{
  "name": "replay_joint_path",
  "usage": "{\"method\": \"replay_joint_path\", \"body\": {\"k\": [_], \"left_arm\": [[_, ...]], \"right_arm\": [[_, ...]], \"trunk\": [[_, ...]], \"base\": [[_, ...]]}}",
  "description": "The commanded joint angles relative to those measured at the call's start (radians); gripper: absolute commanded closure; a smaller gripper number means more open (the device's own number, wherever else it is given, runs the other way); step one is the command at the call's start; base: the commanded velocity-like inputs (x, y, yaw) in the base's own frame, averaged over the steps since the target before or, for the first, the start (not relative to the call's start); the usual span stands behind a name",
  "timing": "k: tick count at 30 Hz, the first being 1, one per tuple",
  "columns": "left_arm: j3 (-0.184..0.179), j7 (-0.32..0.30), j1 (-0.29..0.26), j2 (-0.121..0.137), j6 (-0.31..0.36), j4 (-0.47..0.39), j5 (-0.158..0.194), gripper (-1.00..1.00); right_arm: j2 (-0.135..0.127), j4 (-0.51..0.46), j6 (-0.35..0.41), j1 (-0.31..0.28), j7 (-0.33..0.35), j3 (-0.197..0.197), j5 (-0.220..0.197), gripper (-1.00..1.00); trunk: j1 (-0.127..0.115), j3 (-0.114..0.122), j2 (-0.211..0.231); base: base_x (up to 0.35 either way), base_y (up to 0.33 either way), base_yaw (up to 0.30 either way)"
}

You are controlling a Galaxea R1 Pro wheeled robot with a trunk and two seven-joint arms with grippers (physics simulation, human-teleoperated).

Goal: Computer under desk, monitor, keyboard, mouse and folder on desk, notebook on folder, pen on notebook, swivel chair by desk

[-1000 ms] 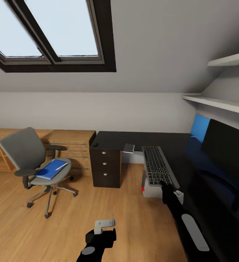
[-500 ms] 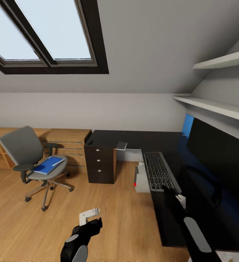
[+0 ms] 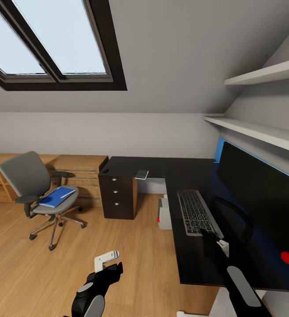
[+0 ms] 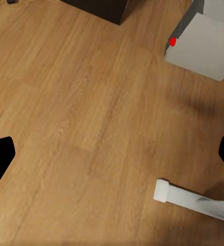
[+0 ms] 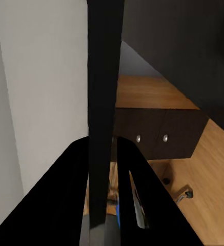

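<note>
The right gripper (image 3: 205, 232) is clamped on the keyboard's (image 3: 194, 211) near edge over the desk (image 3: 186, 259), now further in from its edge than before, while the left gripper (image 3: 108, 263) is held spread above the floor (image 3: 25, 273).

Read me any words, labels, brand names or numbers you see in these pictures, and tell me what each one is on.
No readable text anywhere.
Keyboard: key markings too small to read.
Computer: a red dot, no lettering.
Monitor: dark screen with a red dot, no words.
Folder: plain blue cover.

The keyboard (image 3: 196, 212) lies on the desk (image 3: 184, 257) left of the monitor (image 3: 261, 193); the folder (image 3: 55, 196) rests on the swivel chair (image 3: 33, 189).
</note>
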Motion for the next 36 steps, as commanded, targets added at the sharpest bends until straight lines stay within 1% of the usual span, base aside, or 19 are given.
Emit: {"method": "replay_joint_path", "body": {"k": [1,5,11,18,22,28,36], "left_arm": [[-0.001,0.008,-0.001,0.006,0.001,-0.003,0.008,-1.00],[-0.001,0.008,-0.001,0.012,0.000,-0.004,0.008,-1.00],[-0.002,0.008,-0.001,0.013,-0.002,-0.004,0.008,-1.00],[-0.002,0.008,-0.001,0.018,-0.009,-0.004,0.008,-1.00],[-0.002,0.009,-0.001,0.018,-0.019,-0.004,0.008,-1.00],[-0.003,0.009,-0.001,0.018,-0.020,-0.003,0.008,-1.00],[-0.007,0.009,-0.001,0.018,-0.020,-0.003,0.006,-1.00]], "right_arm": [[-0.002,0.036,0.011,-0.004,0.007,-0.002,-0.014,1.00],[-0.003,0.066,0.016,-0.010,0.007,-0.002,-0.015,1.00],[-0.004,0.074,0.017,-0.011,0.008,-0.002,-0.015,1.00],[-0.002,0.075,0.015,-0.011,0.009,-0.002,-0.015,1.00],[-0.002,0.075,0.015,-0.011,0.008,-0.002,-0.015,1.00],[-0.001,0.075,0.015,-0.011,0.008,-0.002,-0.015,1.00],[-0.001,0.076,0.013,-0.011,0.008,-0.002,-0.015,1.00]], "trunk": [[0.000,-0.002,-0.001],[0.000,-0.002,-0.001],[0.000,-0.002,-0.001],[0.000,-0.002,-0.001],[0.000,-0.002,-0.001],[0.000,-0.002,-0.001],[0.000,-0.002,-0.001]], "base": [[-0.004,-0.004,0.000],[-0.002,-0.002,0.000],[0.000,-0.001,0.000],[0.000,-0.197,0.000],[0.029,-0.060,0.000],[0.150,-0.142,0.000],[0.033,-0.039,0.000]]}}
